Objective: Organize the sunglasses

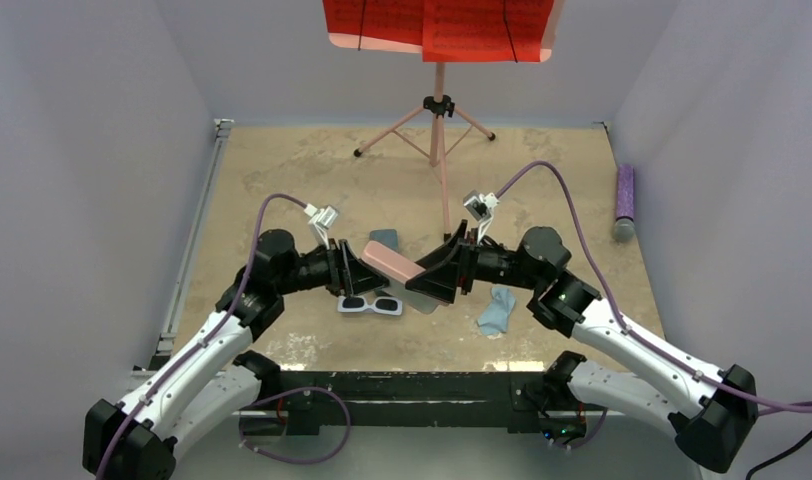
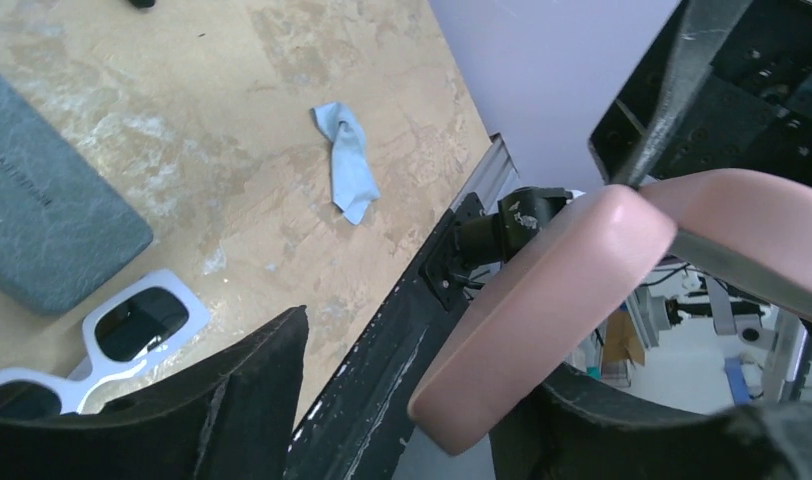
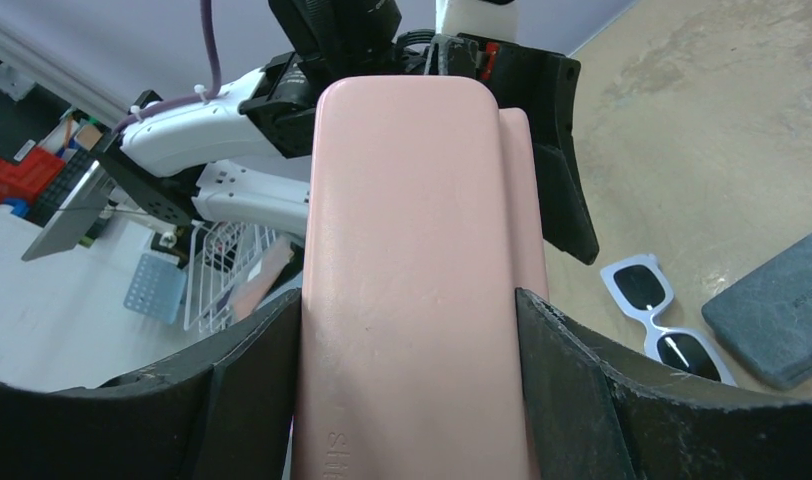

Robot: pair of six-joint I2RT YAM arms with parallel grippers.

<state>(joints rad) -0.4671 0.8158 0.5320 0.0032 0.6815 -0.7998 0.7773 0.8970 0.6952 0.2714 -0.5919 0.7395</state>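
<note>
The pink case [image 1: 394, 262] is held aloft, clamped by the right gripper [image 3: 412, 330]. The left gripper's [image 1: 367, 270] jaws stand apart around its end (one finger clear). The white sunglasses [image 1: 370, 305] are left uncased at six o'clock; the pink pair is not seen.

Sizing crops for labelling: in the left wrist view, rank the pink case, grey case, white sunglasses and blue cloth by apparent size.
1. pink case, nearest the lens
2. grey case, partly cropped
3. white sunglasses
4. blue cloth
</note>
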